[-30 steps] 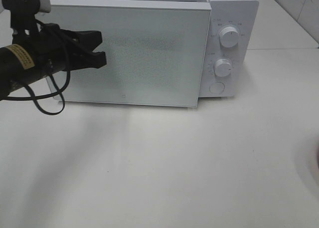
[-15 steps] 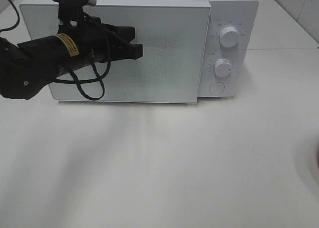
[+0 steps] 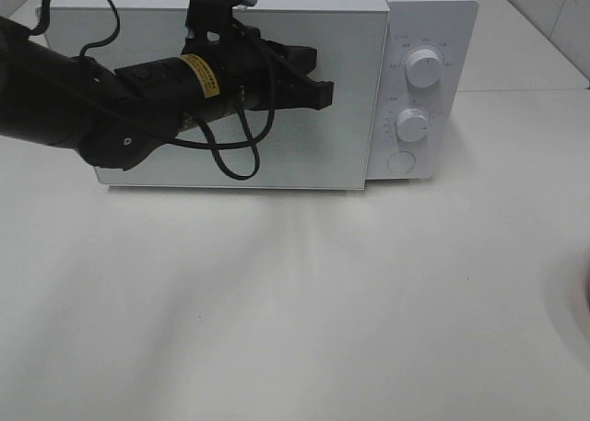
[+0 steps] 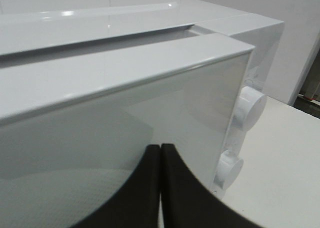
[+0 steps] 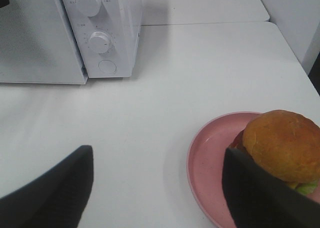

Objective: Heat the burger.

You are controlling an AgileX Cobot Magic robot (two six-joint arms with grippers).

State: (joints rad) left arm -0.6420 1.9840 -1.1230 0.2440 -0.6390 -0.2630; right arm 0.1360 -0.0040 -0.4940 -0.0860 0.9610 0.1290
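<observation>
Left claw (image 3: 318, 91) pinched tight, empty, in front of microwave (image 3: 429, 16) door. Right claw (image 5: 157, 188) wide apart, empty, beside burger (image 5: 284, 144) on pink plate (image 5: 210, 163).

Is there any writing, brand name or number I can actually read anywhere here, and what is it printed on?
None can be read.
Yellow sticker on the left arm: dark print, too small.
Markings around the microwave's upper knob and lower knob: too small and blurred.
Small mark low on the microwave door: unreadable.

Black left arm (image 3: 101, 108) with a yellow label (image 3: 205, 76) (text unreadable), looping black cable (image 3: 235, 154), black tool (image 3: 318, 91).
</observation>
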